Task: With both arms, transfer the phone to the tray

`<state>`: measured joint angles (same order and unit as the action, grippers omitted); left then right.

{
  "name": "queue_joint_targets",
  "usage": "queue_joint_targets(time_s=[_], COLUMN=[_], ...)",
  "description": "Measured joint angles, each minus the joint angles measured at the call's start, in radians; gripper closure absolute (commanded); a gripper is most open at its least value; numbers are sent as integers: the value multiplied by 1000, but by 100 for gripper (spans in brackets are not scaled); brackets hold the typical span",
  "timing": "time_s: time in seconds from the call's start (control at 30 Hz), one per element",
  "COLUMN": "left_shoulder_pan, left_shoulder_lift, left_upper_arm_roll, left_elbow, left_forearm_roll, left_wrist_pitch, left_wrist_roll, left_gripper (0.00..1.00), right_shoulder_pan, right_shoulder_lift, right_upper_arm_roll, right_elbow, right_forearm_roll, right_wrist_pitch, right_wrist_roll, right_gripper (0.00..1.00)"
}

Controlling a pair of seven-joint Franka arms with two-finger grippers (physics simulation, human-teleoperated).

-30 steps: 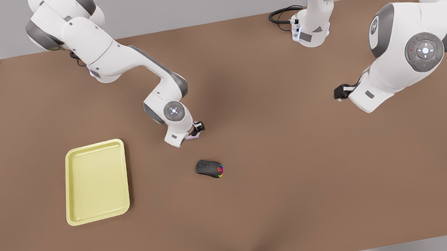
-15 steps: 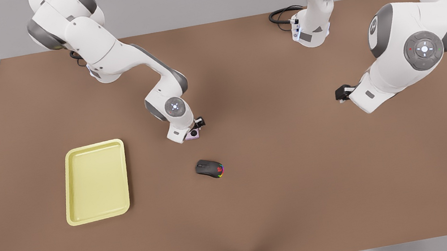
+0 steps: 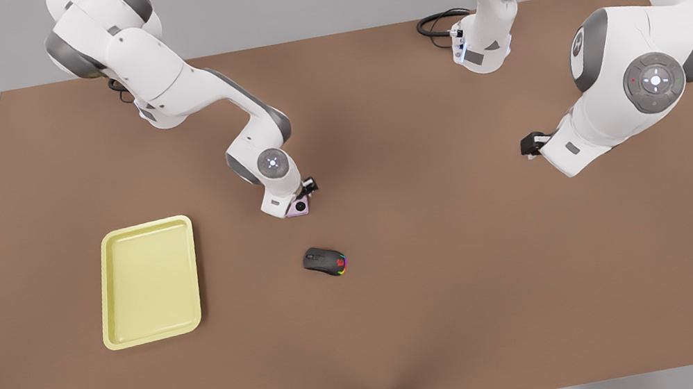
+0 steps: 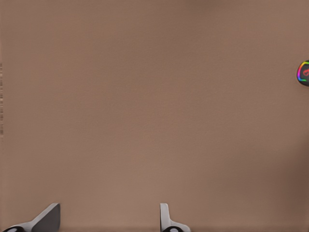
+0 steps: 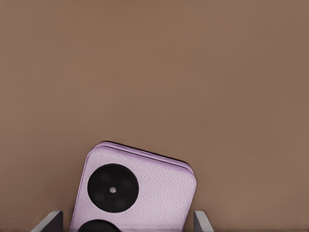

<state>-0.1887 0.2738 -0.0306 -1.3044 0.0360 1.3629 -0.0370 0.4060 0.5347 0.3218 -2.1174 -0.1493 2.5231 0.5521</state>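
Front view: the brown surface [image 3: 452, 318] carries the pale yellow tray [image 3: 148, 281], lying flat toward the front view's left. The black mouse [image 3: 324, 261] with rainbow lights sits well apart from the tray, toward the front view's right of it. Between tray and mouse but farther back, the right tool [image 3: 303, 196] is at the pink phone [image 3: 299, 207], whose dark lens circle faces up; the phone is near the mouse and clear of the tray. The left tool [image 3: 530, 145] hangs far from the tray, beyond the mouse on the front view's right, over bare surface, and that arm waits

Left wrist view: the left tool [image 4: 108, 220] has its 2 fingers [image 4: 47, 218] spread apart with nothing but surface between them; an edge of the mouse [image 4: 304, 73] glows at the frame's border

Right wrist view: the phone [image 5: 135, 191] lies tilted between the right tool's [image 5: 128, 223] 2 fingers [image 5: 201, 221], which flank it; actual pinching contact I cannot tell. 2 black circles mark its pink face
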Motion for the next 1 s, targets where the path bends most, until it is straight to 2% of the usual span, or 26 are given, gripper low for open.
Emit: queue_joint_targets(time_s=[0.2, 0.23, 0.27, 0.43, 0.57, 0.83, 1.0], left_shoulder_pan=[0, 0, 0, 0, 0, 0, 0], left_shoulder_lift=[0, 0, 0, 0, 0, 2, 3], left_upper_arm_roll=[0, 0, 0, 0, 0, 0, 0], left_elbow=[-1, -1, -1, 0, -1, -1, -1], left_forearm_roll=[0, 0, 0, 0, 0, 0, 0], left_wrist_pitch=[-1, -1, -2, -2, -2, -3, -4], left_wrist_roll=[2, 2, 3, 4, 5, 6, 6], left_gripper=[0, 0, 0, 0, 0, 0, 0], right_shoulder_pan=[8, 9, 8, 7, 6, -5, -210], right_shoulder_lift=[7, 7, 8, 16, 14, -43, -157], right_upper_arm_roll=[0, 0, -1, -3, -5, -8, -12], right_elbow=[3, 4, 5, 6, 7, 59, 60], right_forearm_roll=[1, 1, 1, 1, 4, 6, 5], right_wrist_pitch=[14, 15, 16, 27, 34, -5, -66], right_wrist_roll=[1, 2, 3, 6, 4, -6, -52], right_gripper=[0, 6, 8, 8, 22, 23, 22])
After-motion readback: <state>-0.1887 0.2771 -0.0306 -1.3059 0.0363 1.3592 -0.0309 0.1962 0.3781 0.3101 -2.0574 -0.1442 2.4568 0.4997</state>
